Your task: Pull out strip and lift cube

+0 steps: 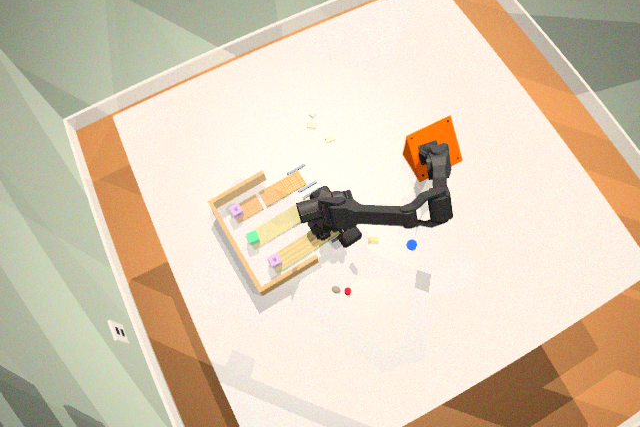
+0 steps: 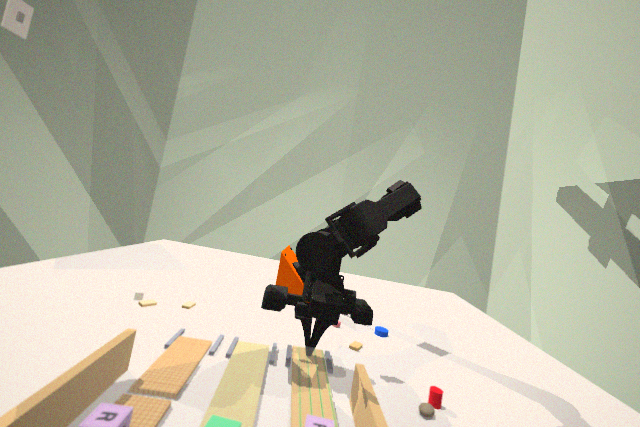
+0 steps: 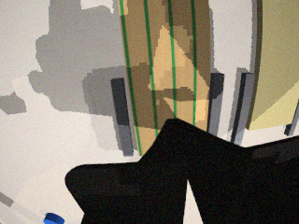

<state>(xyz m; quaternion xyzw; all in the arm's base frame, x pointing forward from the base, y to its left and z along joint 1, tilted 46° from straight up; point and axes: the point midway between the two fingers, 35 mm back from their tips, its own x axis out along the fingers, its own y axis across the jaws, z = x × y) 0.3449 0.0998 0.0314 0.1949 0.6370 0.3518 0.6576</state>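
A striped strip with green lines (image 1: 301,250) (image 2: 305,393) (image 3: 161,70) looks unbroken and carries a purple labelled cube (image 1: 274,260) (image 2: 319,421); its letter is cut off in the exterior view. A plain yellow strip (image 1: 281,226) (image 2: 240,375) (image 3: 280,61) carries a green cube (image 1: 252,236) (image 2: 223,421). An orange checked strip (image 1: 284,187) (image 2: 175,364) is split by a gap; its separate far piece (image 1: 251,206) (image 2: 149,410) carries a purple cube marked R (image 1: 236,209) (image 2: 108,416). My gripper (image 2: 309,352) (image 3: 172,123) is shut and empty, fingertips at the striped strip's outer end; contact is unclear.
A low wooden wall (image 1: 235,251) encloses three sides of the strips. Grey rails (image 1: 296,169) (image 2: 329,361) (image 3: 122,117) flank their outer ends. A blue disc (image 1: 411,244) (image 2: 381,331) (image 3: 54,218), a red cylinder (image 1: 347,291) (image 2: 435,397) and a brown pebble (image 1: 336,289) (image 2: 426,409) lie nearby.
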